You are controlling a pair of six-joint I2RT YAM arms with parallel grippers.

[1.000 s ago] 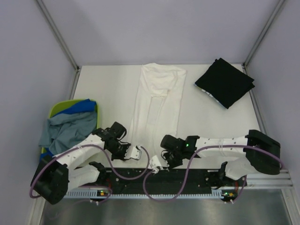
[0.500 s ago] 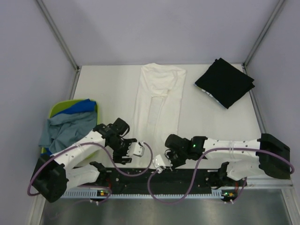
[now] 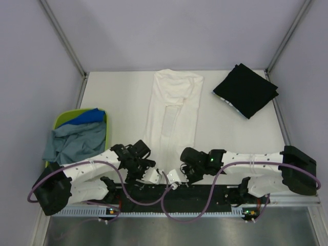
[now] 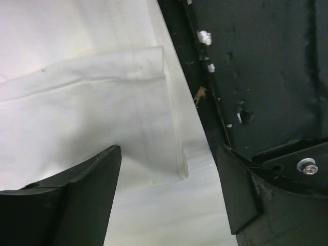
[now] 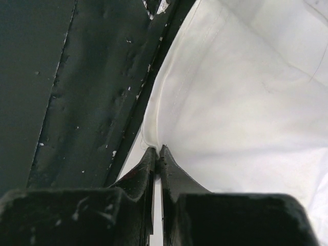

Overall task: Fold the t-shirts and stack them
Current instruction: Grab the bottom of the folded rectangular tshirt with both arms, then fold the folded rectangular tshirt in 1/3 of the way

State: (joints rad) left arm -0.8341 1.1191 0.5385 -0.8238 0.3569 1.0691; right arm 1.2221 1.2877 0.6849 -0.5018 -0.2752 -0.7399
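My right gripper (image 5: pixel 158 149) is clamped on the near hem of the white t-shirt (image 5: pixel 241 97), with cloth at the very tips. My left gripper (image 4: pixel 168 154) stands spread, and the other hem corner lies loose between its fingers. The black base rail (image 4: pixel 266 77) runs just beside both. Beyond them the shirt stretches away over the table (image 3: pixel 118 97). The black t-shirt (image 3: pixel 246 89) lies far off to the right.

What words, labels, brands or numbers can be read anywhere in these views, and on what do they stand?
No text can be read in any view.
The white shirt: plain, no print or tag text showing.
The black shirt: a pale patch at its near edge, too small to read.
The basket, the grey shirt and the blue shirt: no lettering.
The base rail: no legible marking.
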